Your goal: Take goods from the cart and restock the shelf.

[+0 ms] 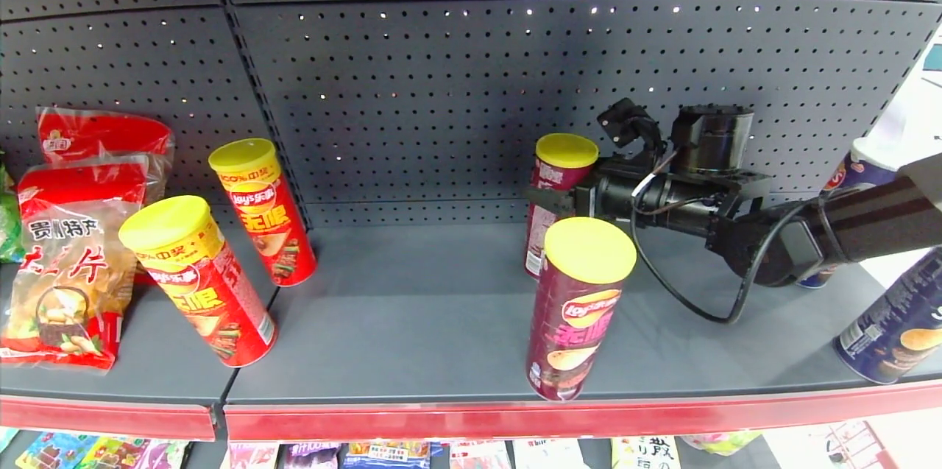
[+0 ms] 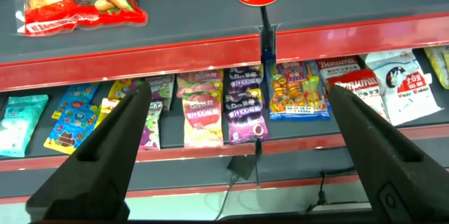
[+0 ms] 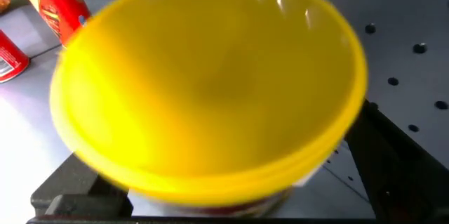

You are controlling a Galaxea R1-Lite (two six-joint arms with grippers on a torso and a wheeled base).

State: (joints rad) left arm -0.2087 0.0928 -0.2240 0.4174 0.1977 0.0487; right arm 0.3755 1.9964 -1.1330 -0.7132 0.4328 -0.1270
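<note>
Can [image 1: 565, 160], yellow-lidded, between open jaws of right end effector [image 1: 550, 198]

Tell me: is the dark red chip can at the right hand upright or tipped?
Upright: the dark red cylindrical chip can, between the open jaws of the right hand, stands vertical, yellow lid on top.

Three cameras, one shelf [image 1: 412, 307].
Head view looks forward and down on it; left wrist view, lower, faces the same red front edge [image 2: 210, 55]; right wrist view sits very near the yellow lid [image 3: 210, 90] of the purple can [image 1: 552, 174].
</note>
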